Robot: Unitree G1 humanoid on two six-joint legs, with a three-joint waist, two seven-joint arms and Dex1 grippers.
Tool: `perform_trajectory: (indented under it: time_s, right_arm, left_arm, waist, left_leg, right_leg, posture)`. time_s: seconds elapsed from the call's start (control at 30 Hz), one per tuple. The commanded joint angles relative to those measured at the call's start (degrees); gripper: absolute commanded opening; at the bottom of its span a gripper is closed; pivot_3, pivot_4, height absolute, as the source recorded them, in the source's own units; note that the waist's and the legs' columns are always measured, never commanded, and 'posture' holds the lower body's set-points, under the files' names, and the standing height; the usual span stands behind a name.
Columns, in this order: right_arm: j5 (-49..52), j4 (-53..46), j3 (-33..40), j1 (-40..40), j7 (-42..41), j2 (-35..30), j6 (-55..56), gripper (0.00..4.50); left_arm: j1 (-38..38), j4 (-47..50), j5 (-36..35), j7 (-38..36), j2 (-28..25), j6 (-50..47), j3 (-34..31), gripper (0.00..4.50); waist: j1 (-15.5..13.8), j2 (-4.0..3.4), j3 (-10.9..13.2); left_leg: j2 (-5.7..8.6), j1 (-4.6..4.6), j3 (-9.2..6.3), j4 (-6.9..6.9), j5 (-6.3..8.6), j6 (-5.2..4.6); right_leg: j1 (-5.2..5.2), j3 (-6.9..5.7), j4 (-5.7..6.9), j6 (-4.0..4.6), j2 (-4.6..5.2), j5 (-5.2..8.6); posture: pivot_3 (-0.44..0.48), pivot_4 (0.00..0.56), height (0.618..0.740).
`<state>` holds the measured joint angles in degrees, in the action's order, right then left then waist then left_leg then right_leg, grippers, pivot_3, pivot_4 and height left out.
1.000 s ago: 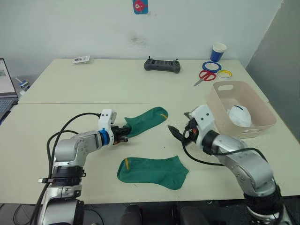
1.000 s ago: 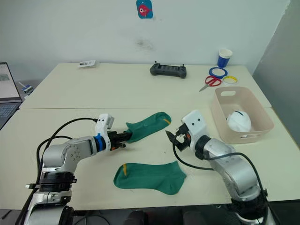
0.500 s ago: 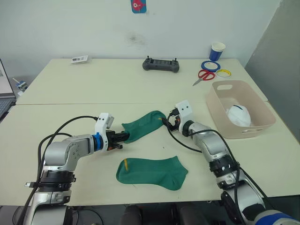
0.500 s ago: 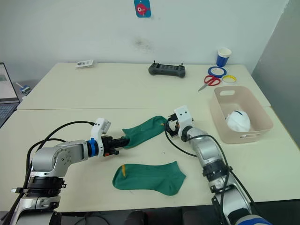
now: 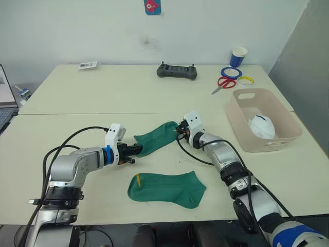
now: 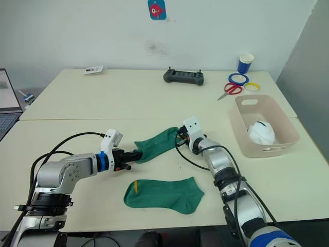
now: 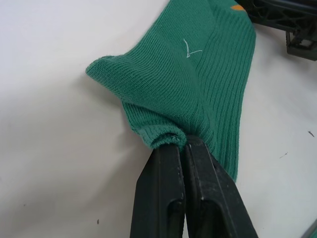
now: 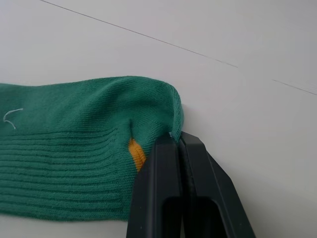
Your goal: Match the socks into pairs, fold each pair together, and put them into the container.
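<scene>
While both arms work the same sock, you have this on the table:
Held sock (image 5: 157,136): dark green, stretched between your two grippers near the table's middle, one end bunched in each.
Left gripper (image 7: 184,144): fingers pressed together on a fold of that sock's end nearest your left arm.
Right gripper (image 8: 177,140): fingers closed on the sock's other end, right beside its yellow mark (image 8: 136,152).
Second sock (image 5: 167,189): dark green, lying flat nearer you, apart from the held one, with a small yellow mark at its left end.
Tub (image 5: 242,129): on your right, well apart from both green socks, with a white bundle (image 5: 262,126) inside.
Beyond: scissors (image 5: 223,84) and tape rings (image 5: 232,71) behind the tub, a cup (image 5: 238,55) at the far right corner, a black controller (image 5: 177,71) near the far edge.
</scene>
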<state>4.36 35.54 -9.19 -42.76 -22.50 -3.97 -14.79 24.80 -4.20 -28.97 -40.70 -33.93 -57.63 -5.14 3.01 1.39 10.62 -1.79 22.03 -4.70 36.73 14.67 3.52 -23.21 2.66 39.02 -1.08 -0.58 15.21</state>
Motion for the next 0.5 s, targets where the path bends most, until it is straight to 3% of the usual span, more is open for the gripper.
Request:
perform_trajectory:
  time_s: [0.03,0.33,0.5]
  right_arm:
    - [-0.1,-11.6,1.3,4.1,0.4,-2.2,-3.5,0.02]
    - [1.8,-49.7,4.1,21.4,4.3,-6.4,-24.2,0.02]
    - [1.7,-58.6,3.2,28.8,7.4,-5.7,-31.0,0.02]
  left_arm:
    - [1.1,-1.1,1.0,0.1,-0.2,1.9,0.0,0.0]
    - [4.8,-1.4,1.6,0.2,3.5,7.1,1.5,0.0]
    - [3.5,-2.5,2.7,1.3,5.4,7.9,2.3,0.0]
  waist:
    - [-0.2,-0.01,0.0]
    - [-0.3,-0.03,0.0]
    - [-0.1,-0.03,0.0]
  left_leg:
    - [0.0,0.01,-0.01,0.0,0.0,0.0]
    - [0.0,0.11,-0.03,0.0,0.0,0.01]
    - [0.0,0.09,-0.01,-0.01,0.0,0.0]
  right_leg:
    - [0.0,0.0,0.0,0.0,0.0,0.0]
    - [-0.07,-0.02,-0.02,-0.24,0.01,0.14]
    - [-0.08,0.01,-0.02,-0.25,0.0,0.15]
  posture:
    - [0.0,0.15,0.74]
    - [0.0,0.15,0.74]
    - [0.0,0.15,0.74]
